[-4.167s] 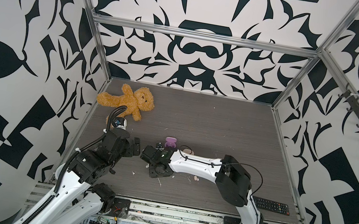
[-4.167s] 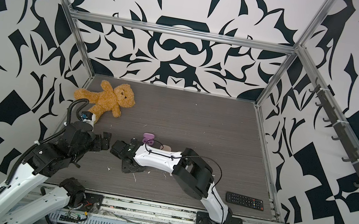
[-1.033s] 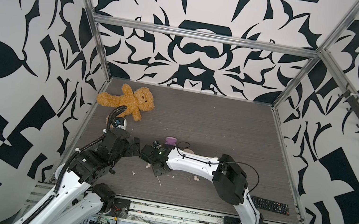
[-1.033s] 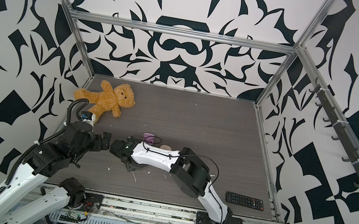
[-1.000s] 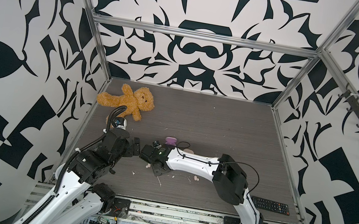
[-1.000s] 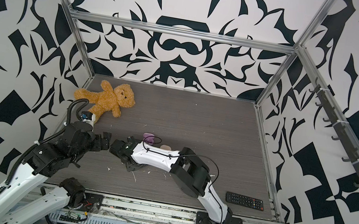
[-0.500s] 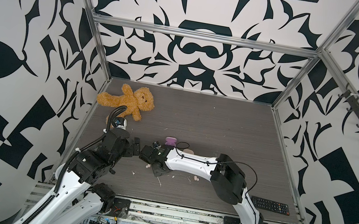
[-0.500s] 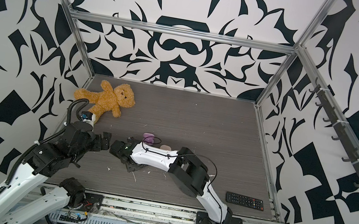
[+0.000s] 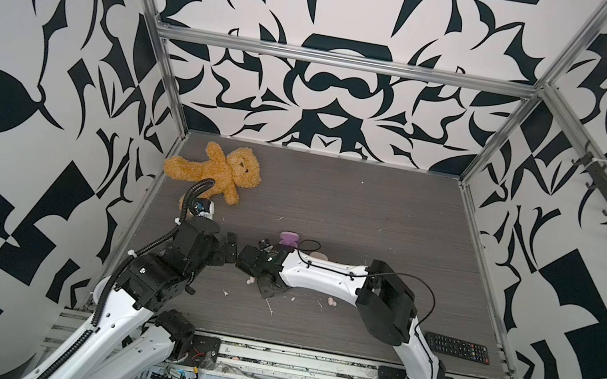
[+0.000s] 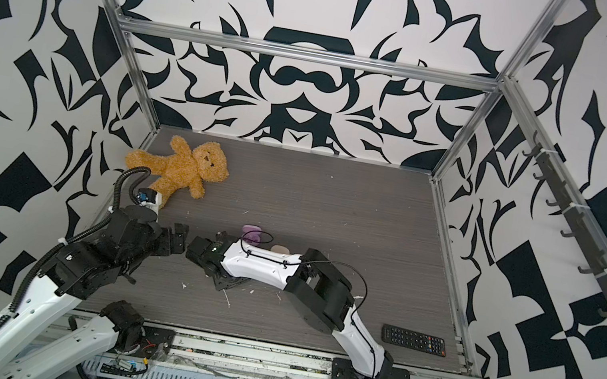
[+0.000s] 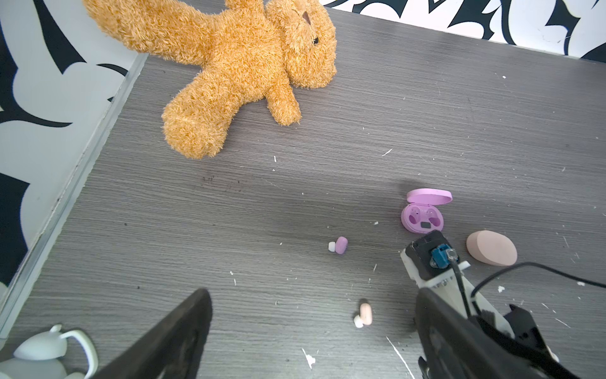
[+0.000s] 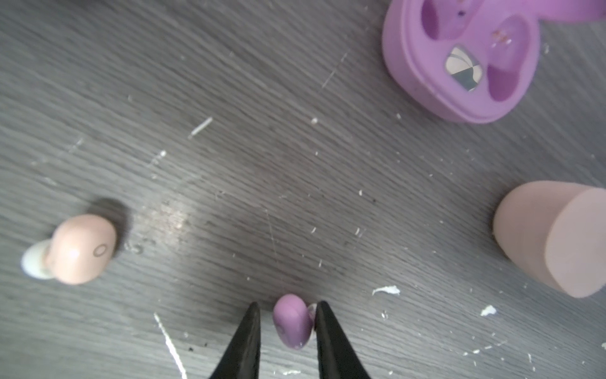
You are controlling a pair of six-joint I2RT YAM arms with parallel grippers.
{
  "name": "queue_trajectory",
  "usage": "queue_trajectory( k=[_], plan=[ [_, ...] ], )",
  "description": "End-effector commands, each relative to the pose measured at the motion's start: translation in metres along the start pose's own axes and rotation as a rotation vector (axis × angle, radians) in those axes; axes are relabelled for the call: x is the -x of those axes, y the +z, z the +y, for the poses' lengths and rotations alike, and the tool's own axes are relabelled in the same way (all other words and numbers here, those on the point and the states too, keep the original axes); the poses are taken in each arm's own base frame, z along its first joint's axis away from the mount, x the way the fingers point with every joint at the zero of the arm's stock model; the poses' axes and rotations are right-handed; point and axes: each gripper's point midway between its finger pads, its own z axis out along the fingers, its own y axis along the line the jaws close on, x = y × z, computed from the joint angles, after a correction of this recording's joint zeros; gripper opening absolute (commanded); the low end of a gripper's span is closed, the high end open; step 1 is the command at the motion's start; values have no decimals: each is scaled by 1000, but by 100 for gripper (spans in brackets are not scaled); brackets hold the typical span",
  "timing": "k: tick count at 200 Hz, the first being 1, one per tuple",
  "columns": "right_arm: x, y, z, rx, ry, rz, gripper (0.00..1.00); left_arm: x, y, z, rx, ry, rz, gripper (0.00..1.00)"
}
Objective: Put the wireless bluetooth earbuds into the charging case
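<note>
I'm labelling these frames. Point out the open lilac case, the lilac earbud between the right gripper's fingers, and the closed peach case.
open lilac case (image 12: 423, 93): right wrist view, outer wall of its base.
lilac earbud (image 12: 292, 323): right wrist view, middle of its body.
closed peach case (image 12: 531, 236): right wrist view, its rounded side.

top views look down — wrist views close, sharing lilac case (image 11: 423, 218)

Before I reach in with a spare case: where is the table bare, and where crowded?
Bare: the far stretch from the teddy bear to the right wall, behind the lilac case; also the right side beyond the remote. Crowded: the near middle, where the left pincer and right pincer meet among loose earbuds and the peach case.
</note>
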Motion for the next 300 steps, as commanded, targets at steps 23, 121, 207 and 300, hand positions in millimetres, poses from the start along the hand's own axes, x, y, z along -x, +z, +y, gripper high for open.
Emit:
queue_trajectory(
  k=[23,121,207,300],
  plan=[
    [3,0,-6,-23,1,11,28,-2,1,0,0,-6,8,99],
    [8,3,-17,-47,-3,35,25,-2,2,0,3,-3,13,99],
    [9,8,-27,-53,0,62,26,-3,4,-1,5,-1,18,99],
    [7,13,-28,-32,17,89,19,-3,4,-1,6,2,20,99]
  ],
)
